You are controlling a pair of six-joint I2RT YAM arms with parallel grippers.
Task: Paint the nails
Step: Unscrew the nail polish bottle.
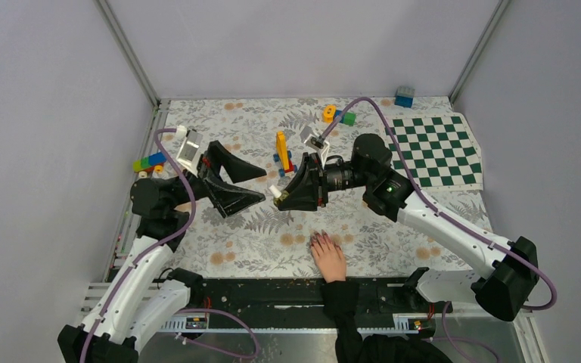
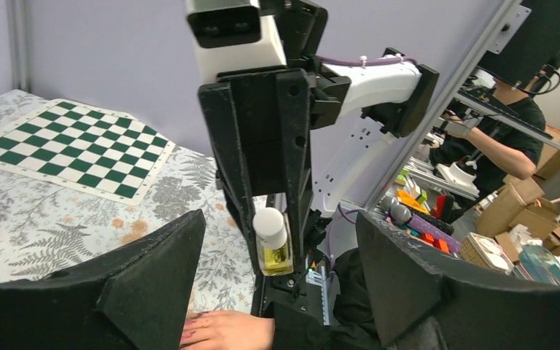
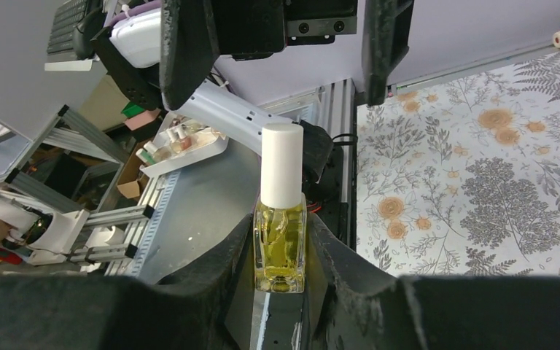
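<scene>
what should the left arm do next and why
Probably ease the left gripper forward and close it on the white cap to unscrew it. The right gripper clamps the bottle with its cap on, and the cap points at the open left jaws.

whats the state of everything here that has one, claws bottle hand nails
nail polish bottle, white cap on, gripped by its glass body
right claw, shut on the bottle
left claw, open, empty, facing the bottle
hand, lying flat, palm down
nails, look dark red
</scene>
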